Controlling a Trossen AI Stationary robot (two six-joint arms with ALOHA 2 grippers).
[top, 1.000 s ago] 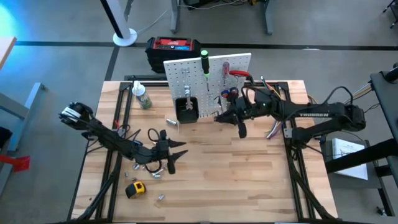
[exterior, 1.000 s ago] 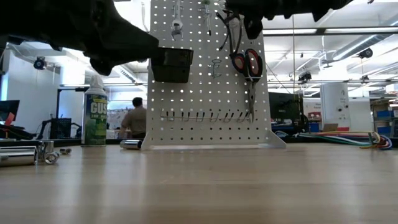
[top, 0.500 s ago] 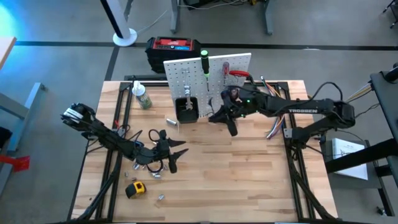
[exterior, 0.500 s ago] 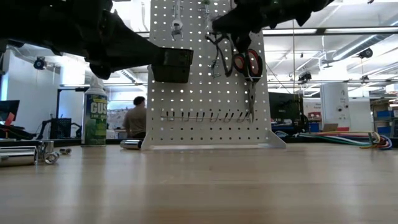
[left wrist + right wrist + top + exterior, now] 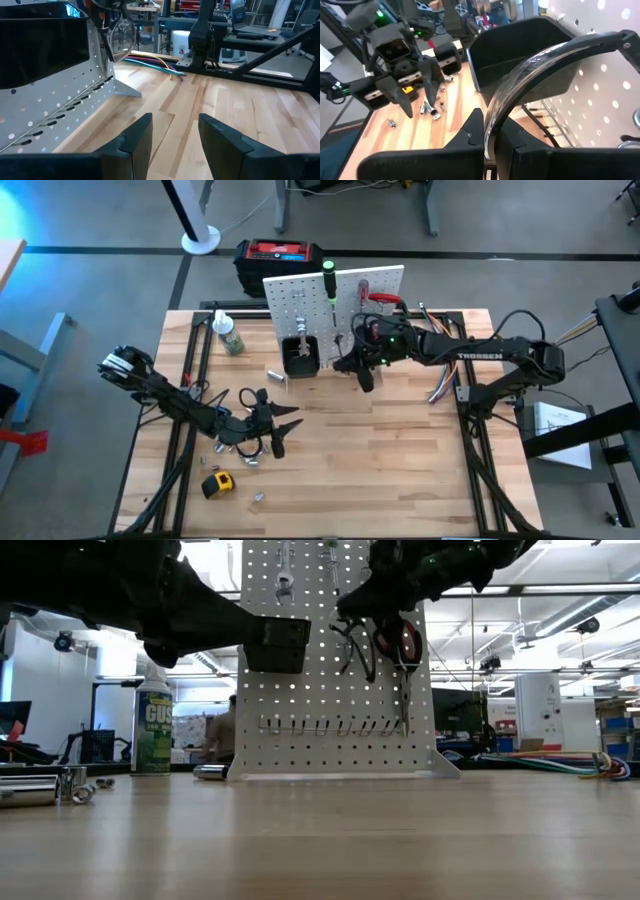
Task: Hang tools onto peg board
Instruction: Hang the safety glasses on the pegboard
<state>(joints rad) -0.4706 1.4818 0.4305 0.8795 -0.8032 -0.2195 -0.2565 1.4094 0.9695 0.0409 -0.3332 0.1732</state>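
The white peg board (image 5: 335, 295) stands upright at the table's far side, with a black bin (image 5: 300, 355) on its front. On it hang red-handled pliers (image 5: 398, 640), a wrench (image 5: 284, 575), a green-handled screwdriver (image 5: 329, 280) and a red one (image 5: 363, 285). My right gripper (image 5: 354, 364) is shut on the black-framed glasses (image 5: 540, 60) just in front of the board, right of the bin. My left gripper (image 5: 284, 430) hovers open over the table's left middle, nothing between its fingers (image 5: 135, 142). My right gripper pinches the glasses by one lens's edge (image 5: 487, 132) between its two fingers (image 5: 470, 132). It reaches in from the table's right side, slanting a little downward. The glasses are lifted clear of the table and arch away from the fingers, toward the bin and board (image 5: 350, 645).
Sockets and small metal parts (image 5: 245, 452) lie under my left gripper, with a yellow tape measure (image 5: 217, 483) near the front left. A green-labelled bottle (image 5: 228, 335) stands at the far left, and a red-and-black box (image 5: 280, 258) behind the board. Coloured cables (image 5: 440, 390) lie at the right.
My right gripper has carried the glasses toward the table's left and closer to the peg board. It has sunk a little and rolled at the wrist. The glasses now hang lower in front of the board, beside the scissors.
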